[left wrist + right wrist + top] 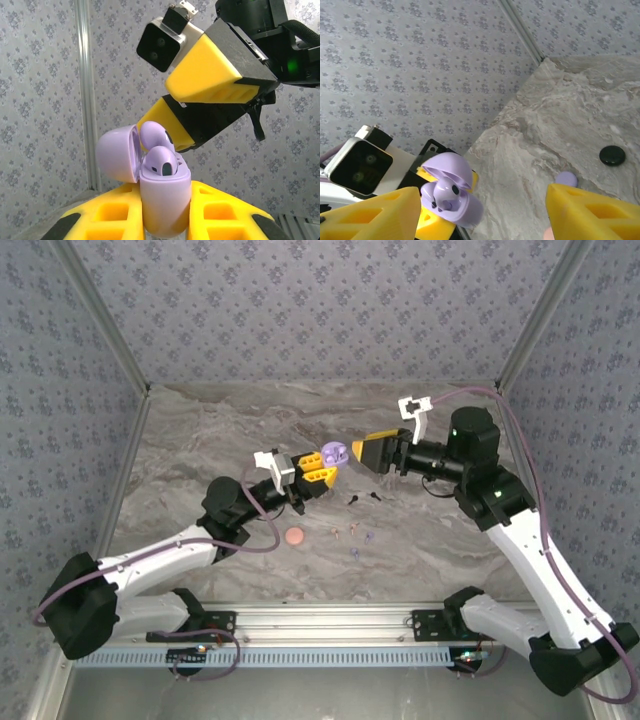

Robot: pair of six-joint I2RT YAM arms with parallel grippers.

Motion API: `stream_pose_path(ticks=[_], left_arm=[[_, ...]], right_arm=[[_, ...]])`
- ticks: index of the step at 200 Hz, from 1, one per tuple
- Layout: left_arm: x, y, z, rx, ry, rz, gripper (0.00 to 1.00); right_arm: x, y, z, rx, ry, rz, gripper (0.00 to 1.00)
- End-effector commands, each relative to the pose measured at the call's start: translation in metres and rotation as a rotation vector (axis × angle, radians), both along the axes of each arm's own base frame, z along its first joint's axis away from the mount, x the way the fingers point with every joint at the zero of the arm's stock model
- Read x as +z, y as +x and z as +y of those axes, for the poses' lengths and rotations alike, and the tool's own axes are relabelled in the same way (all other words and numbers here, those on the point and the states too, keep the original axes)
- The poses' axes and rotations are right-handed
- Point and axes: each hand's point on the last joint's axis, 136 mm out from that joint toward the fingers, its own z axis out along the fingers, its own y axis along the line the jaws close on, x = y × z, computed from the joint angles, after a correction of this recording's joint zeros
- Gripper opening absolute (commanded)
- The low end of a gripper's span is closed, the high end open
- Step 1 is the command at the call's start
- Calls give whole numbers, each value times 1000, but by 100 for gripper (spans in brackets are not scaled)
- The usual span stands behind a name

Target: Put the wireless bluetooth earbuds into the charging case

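Observation:
My left gripper (322, 475) is shut on the lilac charging case (334, 454), holding it upright above the table with its lid (117, 152) swung open. Two lilac earbuds (161, 162) sit in the case, the rear one (152, 134) standing higher. My right gripper (362, 450) hovers open just right of the case, its yellow fingers (210, 75) close behind the raised bud and holding nothing. The right wrist view looks down on the case (465, 207) between my spread fingers (592, 212). Several loose earbuds lie on the table: black (354, 499), pinkish (337, 533), lilac (355, 553).
A pinkish round disc (293, 537) lies on the marble table (200, 430) near the left arm. A black disc (612, 155) and a lilac disc (566, 178) lie ahead of the right gripper. Patterned walls close in the back and both sides.

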Motion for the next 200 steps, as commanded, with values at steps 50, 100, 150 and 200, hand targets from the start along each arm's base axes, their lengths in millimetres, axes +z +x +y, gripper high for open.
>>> stream_pose_path(ticks=[50, 100, 150, 200], left_arm=[[34, -8, 4, -21, -77, -92, 0], [32, -5, 3, -13, -74, -86, 0], [29, -6, 2, -24, -63, -74, 0], [22, -4, 0, -32, -54, -49, 0]], right_arm=[[3, 0, 11, 28, -6, -4, 66], [-5, -3, 15, 46, -19, 15, 66], [10, -9, 9, 41, 10, -38, 68], [9, -16, 31, 166, 48, 4, 72]])
